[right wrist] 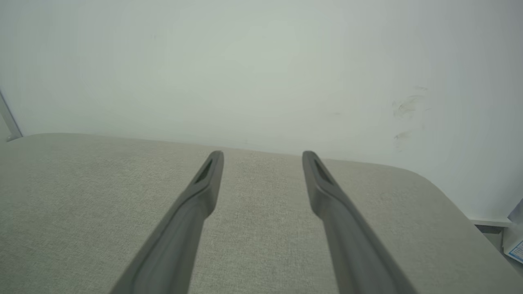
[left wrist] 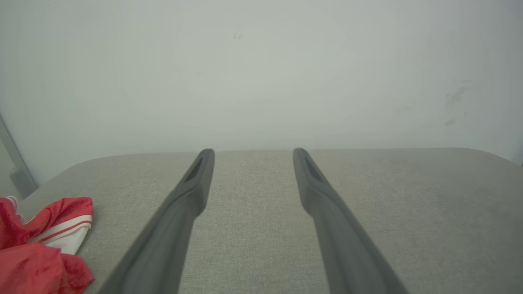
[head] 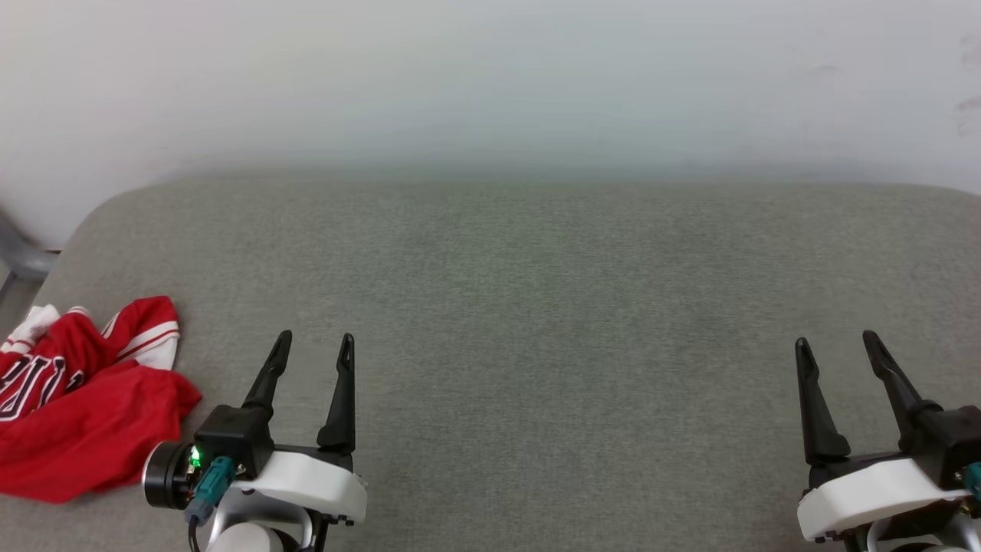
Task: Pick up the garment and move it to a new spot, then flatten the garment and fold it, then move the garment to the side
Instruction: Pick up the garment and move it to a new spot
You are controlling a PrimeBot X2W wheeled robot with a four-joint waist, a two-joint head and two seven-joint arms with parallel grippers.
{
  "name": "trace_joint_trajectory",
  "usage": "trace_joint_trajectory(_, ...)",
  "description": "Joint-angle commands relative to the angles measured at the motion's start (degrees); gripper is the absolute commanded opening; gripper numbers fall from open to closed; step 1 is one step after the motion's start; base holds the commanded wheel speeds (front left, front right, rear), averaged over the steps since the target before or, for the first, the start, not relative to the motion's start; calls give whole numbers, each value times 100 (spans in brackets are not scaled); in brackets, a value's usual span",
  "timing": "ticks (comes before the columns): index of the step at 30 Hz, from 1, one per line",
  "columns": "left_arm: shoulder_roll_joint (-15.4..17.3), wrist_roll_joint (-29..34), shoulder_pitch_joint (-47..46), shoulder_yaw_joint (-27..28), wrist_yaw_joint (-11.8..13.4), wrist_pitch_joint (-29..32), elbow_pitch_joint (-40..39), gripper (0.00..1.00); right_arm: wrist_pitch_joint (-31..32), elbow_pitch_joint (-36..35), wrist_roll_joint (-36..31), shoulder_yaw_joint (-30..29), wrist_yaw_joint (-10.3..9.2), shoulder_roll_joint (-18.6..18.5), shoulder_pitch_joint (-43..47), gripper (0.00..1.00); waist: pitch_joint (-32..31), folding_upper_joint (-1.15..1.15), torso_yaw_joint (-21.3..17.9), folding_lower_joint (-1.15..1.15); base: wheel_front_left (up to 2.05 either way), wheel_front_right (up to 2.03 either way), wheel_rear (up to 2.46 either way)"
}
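The garment [head: 84,402], a red jersey with white striped trim and part of its black lettering showing, lies crumpled at the near left edge of the grey padded surface [head: 536,307]. Its striped sleeve end also shows in the left wrist view as the garment [left wrist: 49,241] at lower left. My left gripper [head: 316,343] hovers open just right of the garment, fingers apart, nothing between them; the left gripper [left wrist: 253,153] shows bare fabric between its fingers. My right gripper [head: 835,343] stands open at the near right, far from the garment, also seen as the right gripper [right wrist: 263,155].
A pale wall [head: 490,77] rises behind the padded surface. A grey metal frame [head: 23,261] stands beyond the surface's rounded left corner. The right corner of the surface [right wrist: 429,183] drops off toward a floor strip.
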Motion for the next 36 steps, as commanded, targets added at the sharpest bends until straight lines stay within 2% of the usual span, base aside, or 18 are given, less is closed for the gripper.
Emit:
trace_joint_trajectory(1, -40, 89, -99, 40, 8, -49, 17, 100, -48, -54, -104, 34, -2, 12, -81, 100, 61, 0, 154, 0, 0, 0, 0)
trace_joint_trajectory(21, -152, 26, -201, 446, 15, -62, 95, 100, -28, -126, -80, 272, -3, 9, -261, 100, 204, 0, 1892, 0, 0, 0, 0)
trace_joint_trajectory(29, -171, 8, -175, 523, 43, -62, 108, 100, -56, -108, 56, 305, -3, 9, -344, 100, 237, 0, 2346, 0, 0, 0, 0)
trace_joint_trajectory(36, -180, -45, -163, 532, 27, -62, 130, 100, -72, -7, 131, 325, -3, 9, -402, 100, 275, 0, 2568, 0, 0, 0, 0)
